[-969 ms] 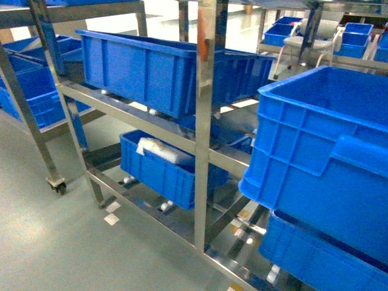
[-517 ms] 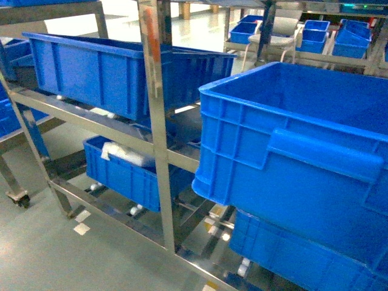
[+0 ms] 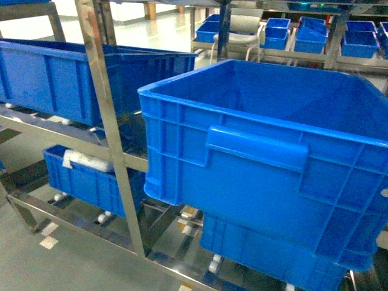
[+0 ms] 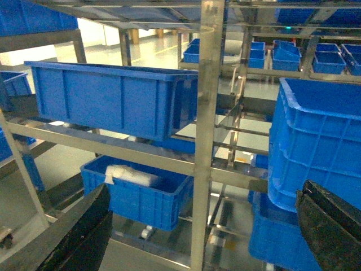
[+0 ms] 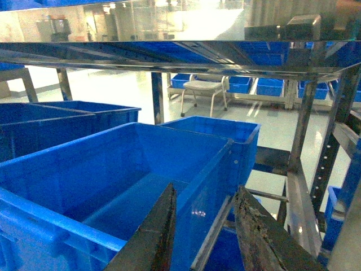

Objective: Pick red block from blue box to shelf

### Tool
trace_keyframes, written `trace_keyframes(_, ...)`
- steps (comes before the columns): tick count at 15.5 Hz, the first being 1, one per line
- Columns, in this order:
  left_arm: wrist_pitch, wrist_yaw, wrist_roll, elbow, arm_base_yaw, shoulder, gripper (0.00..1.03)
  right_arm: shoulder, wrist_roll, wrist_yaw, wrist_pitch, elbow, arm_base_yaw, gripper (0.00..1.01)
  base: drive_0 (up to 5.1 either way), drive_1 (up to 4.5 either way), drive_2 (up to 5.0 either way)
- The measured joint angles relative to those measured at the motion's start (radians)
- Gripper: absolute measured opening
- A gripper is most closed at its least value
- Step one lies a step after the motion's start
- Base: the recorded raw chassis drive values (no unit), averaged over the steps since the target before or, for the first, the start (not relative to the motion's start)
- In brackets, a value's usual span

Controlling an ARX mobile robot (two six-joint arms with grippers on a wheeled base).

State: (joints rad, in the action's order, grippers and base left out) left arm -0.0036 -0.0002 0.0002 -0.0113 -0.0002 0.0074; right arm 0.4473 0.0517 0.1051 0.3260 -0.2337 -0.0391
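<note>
Steel shelving stacked with bright blue ribbed plastic crates.
A long crate [image 3: 54, 76] sits left on the steel rack [image 3: 106, 121]; a big handled crate [image 3: 267, 157] fills the right. Left gripper [image 4: 203, 226] jaws spread wide, right gripper [image 5: 206, 237] jaws slightly apart, both empty. Red block not visible.

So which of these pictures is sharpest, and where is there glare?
Head view: soft, slightly smeared; the big ribbed blue plastic crate has fuzzy edges. Left wrist view: sharper, bright floor glare behind the steel rack upright. Right wrist view: reflections wash out the shiny steel shelf overhead.
</note>
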Motion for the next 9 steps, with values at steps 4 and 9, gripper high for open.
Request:
trace_keyframes(4, 0.0, 0.0, 0.0, 0.0, 0.0, 0.0, 0.98, 0.0, 0.0, 0.0, 0.0, 0.0, 0.0, 0.26, -1.6, -1.59, -1.6)
trace_keyframes(9, 0.0, 0.0, 0.0, 0.0, -0.002, 0.0, 0.98, 0.0, 0.0, -0.001, 0.0, 0.0, 0.0, 0.26, -0.9, -0.95, -0.9)
